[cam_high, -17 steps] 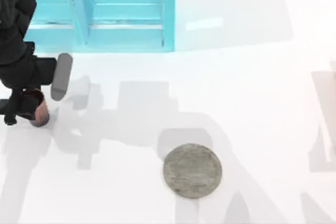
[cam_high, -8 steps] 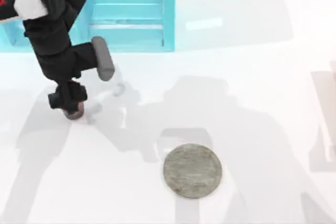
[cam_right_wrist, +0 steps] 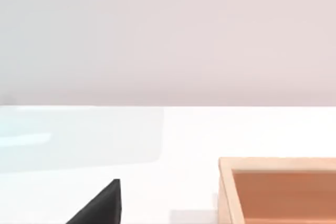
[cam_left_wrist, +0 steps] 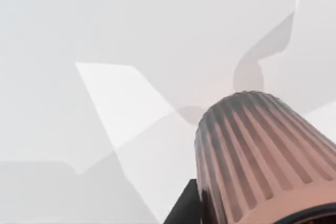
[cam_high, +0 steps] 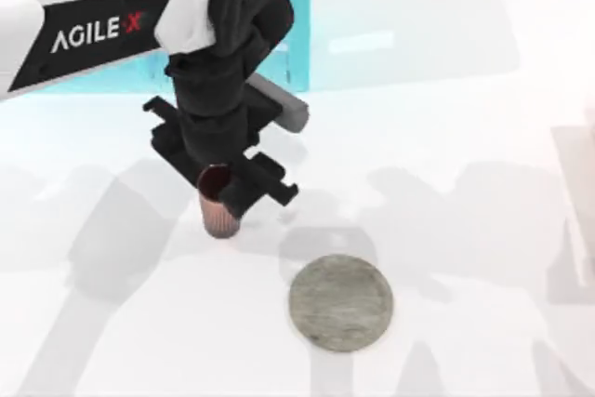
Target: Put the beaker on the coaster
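The beaker (cam_high: 219,208), a ribbed copper-coloured cup, hangs tilted above the table left of centre, with my left gripper (cam_high: 226,194) shut on its rim. In the left wrist view the beaker's ribbed wall (cam_left_wrist: 262,161) looms close beside one dark finger (cam_left_wrist: 184,209). The coaster (cam_high: 340,302), a flat mottled grey disc, lies on the table to the front right of the beaker, apart from it. My right gripper (cam_right_wrist: 100,207) stays parked off to the right.
A turquoise cabinet (cam_high: 232,34) stands at the back left, behind the left arm. An open wooden box (cam_right_wrist: 278,187) sits on the table near the right arm. White tabletop (cam_high: 465,137) spreads around the coaster.
My left arm has swung from the table's far left toward the centre, carrying the beaker up off the table and closer to the coaster. The coaster has not moved.
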### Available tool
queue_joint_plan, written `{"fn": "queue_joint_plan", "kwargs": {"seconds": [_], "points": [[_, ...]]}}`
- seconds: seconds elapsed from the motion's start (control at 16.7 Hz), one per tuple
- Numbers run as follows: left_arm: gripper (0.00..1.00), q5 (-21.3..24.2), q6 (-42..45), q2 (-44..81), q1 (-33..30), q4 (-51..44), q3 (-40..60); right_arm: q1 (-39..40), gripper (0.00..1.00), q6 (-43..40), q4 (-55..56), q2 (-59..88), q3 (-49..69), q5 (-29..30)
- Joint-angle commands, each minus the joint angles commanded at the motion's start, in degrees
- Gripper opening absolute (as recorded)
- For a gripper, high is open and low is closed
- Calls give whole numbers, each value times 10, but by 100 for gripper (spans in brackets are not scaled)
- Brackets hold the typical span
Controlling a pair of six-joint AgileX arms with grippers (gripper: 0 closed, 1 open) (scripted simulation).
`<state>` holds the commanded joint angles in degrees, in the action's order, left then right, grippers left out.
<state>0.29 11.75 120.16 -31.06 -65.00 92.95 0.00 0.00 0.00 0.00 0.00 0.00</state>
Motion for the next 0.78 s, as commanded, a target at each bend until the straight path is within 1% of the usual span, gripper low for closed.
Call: {"fn": "queue_joint_plan", "kwargs": {"seconds": [0.24,0.42,0.6,0.78], "points": [[0,2,-257,0,-82,-24,26,0,100,0,0,0,0,0],[0,1,-422,-10,-133,-32,42,0,100,0,0,0,0,0],[0,-1,-539,-22,-173,-36,53,0,100,0,0,0,0,0],[0,-3,-601,-31,-195,-37,59,0,100,0,0,0,0,0]]}}
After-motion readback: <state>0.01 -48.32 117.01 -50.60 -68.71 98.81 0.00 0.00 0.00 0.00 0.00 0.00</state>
